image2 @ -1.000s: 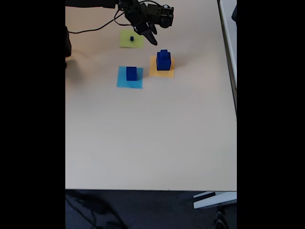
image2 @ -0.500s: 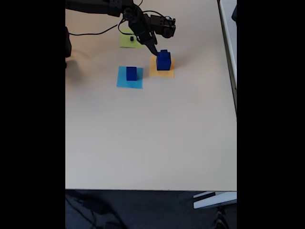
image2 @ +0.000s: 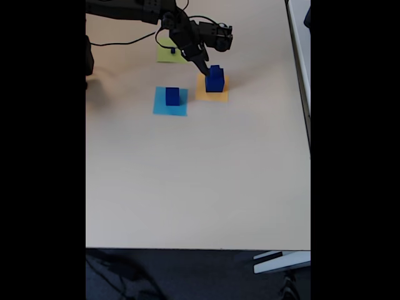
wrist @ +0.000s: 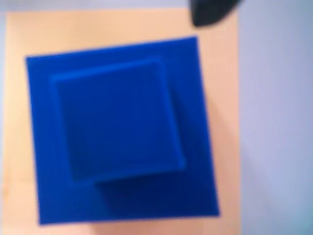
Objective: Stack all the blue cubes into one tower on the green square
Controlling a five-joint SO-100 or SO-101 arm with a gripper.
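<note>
Moved slightly down and closer to the orange-yellow square (image2: 212, 88) within the last second; claw (image2: 206, 70) now dipped at the top of the two-cube stack there. Whether released or clenched, impossible to tell: fingers merge with the dark blue of the upper cube (image2: 215, 70).

From the wrist view, straight down on that pair: smaller cube (wrist: 117, 120) resting slightly twisted on the larger cube (wrist: 203, 161), one dark fingertip (wrist: 210, 11) at 1 o'clock.

Elsewhere on the bench (image2: 200, 181): medium cube (image2: 172, 95) on the light-blue square (image2: 161, 107), at 9 o'clock from the stack; tiny cube (image2: 173, 50) on the green square at 11 o'clock, partly behind the arm.

Judged: tower not begun; approach aimed at lifting the upper cube first.
</note>
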